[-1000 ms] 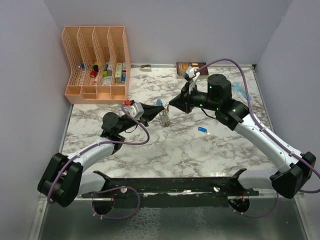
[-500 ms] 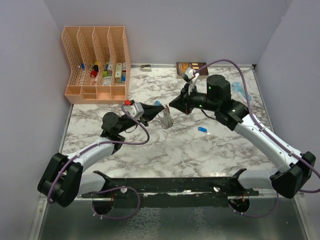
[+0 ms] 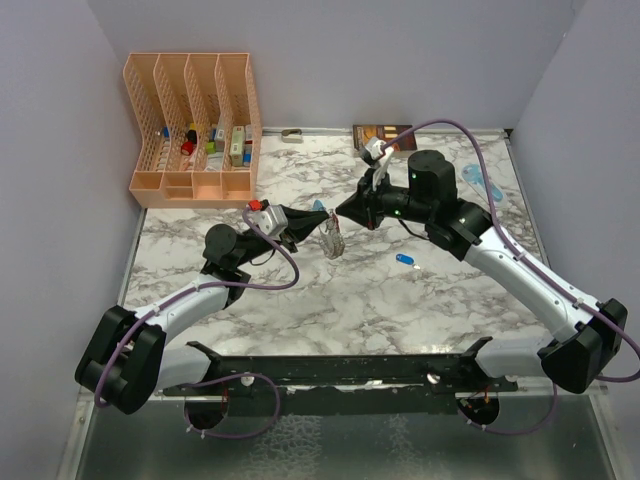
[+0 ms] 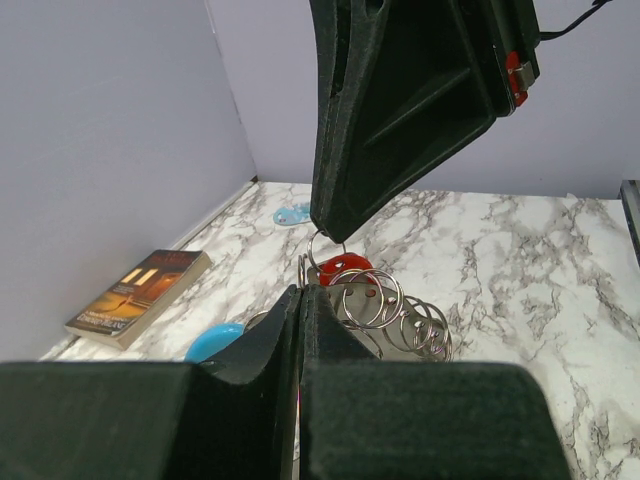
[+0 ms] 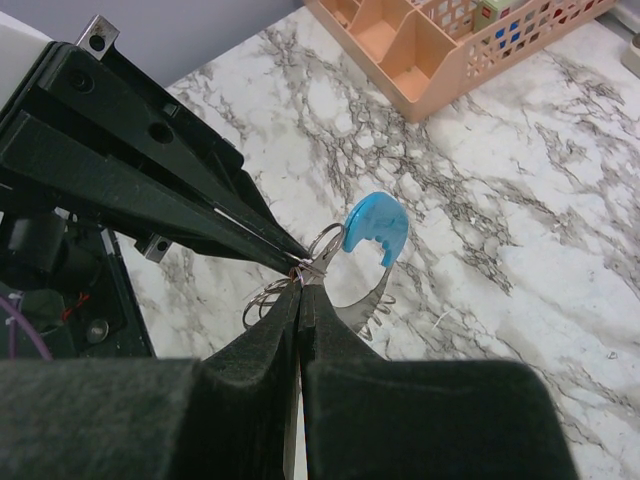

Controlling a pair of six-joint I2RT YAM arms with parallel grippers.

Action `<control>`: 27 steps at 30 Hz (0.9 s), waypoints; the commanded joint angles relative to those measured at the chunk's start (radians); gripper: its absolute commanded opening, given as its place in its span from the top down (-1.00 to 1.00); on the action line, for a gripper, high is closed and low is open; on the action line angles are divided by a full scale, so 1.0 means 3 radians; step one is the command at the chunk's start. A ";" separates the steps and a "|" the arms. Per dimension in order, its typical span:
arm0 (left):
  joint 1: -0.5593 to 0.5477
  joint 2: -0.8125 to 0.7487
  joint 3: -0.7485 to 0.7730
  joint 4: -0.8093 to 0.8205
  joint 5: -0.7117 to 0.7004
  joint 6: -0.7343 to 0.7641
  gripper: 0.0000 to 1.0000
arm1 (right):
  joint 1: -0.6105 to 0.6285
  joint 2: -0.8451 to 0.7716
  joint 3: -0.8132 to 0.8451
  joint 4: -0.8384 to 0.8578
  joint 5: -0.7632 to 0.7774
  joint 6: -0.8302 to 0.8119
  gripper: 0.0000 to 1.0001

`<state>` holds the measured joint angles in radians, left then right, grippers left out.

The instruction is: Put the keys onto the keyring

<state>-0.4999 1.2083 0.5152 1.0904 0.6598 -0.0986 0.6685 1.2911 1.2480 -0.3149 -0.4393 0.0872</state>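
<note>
The keyring [image 3: 330, 240], a bunch of grey metal rings with a light-blue strap, hangs above the table between both grippers. My left gripper [image 3: 312, 223] is shut on one of its rings [image 4: 400, 310]. My right gripper [image 3: 340, 214] is shut on the bunch from the other side, tip to tip with the left one [image 5: 300, 283]. The blue strap [image 5: 378, 225] sticks out beyond the tips. The red key tag [image 4: 345, 268] sits among the rings just under the right gripper's tip; I cannot tell whether it is pinched. The blue key [image 3: 405, 260] lies on the table to the right.
An orange desk organizer [image 3: 195, 125] stands at the back left. A book [image 3: 380, 135] lies at the back edge. A pale-blue see-through object [image 3: 478, 182] lies behind my right arm. Grey walls close in the table on three sides.
My right arm has shifted slightly down. The hanging keyring swung and tilted a little between the tips. Both grippers stay shut on it.
</note>
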 commanded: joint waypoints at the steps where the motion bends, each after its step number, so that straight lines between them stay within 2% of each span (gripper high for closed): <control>1: -0.0021 -0.0013 0.0112 0.0180 -0.0062 0.0004 1.00 | 0.0032 0.0017 0.0052 0.0015 0.0101 0.0044 0.98; 27: -0.0047 -0.0003 0.0117 0.0122 0.0004 0.0099 1.00 | 0.0061 0.0058 0.0135 0.0056 0.0105 0.0062 0.98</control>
<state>-0.5045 1.2083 0.5152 1.0889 0.6601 -0.0906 0.6754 1.3075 1.2537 -0.3145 -0.4271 0.1005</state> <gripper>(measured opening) 0.011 0.015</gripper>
